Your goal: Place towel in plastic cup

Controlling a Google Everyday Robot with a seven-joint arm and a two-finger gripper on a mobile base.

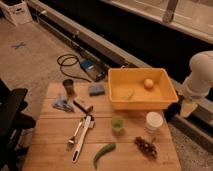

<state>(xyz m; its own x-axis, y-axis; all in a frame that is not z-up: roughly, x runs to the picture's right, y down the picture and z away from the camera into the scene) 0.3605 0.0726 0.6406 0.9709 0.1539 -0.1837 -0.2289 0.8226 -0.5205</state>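
The towel (62, 103) is a small crumpled bluish cloth lying on the left part of the wooden table (50, 150). A small green plastic cup (117, 124) stands upright near the table's middle. A white cup (154, 121) stands to its right, and a dark cup (68, 86) stands at the back left, just behind the towel. My white arm (201, 75) hangs off the table's right side, with the gripper (187, 107) raised beside the yellow bin, far from the towel and holding nothing that I can see.
A yellow bin (141, 90) at the back right holds a round yellow fruit (148, 83). Also on the table are a blue sponge (96, 89), utensils (82, 134), a green pepper (103, 152) and grapes (146, 146). A black chair (12, 120) stands at the left. Cables (70, 62) lie on the floor.
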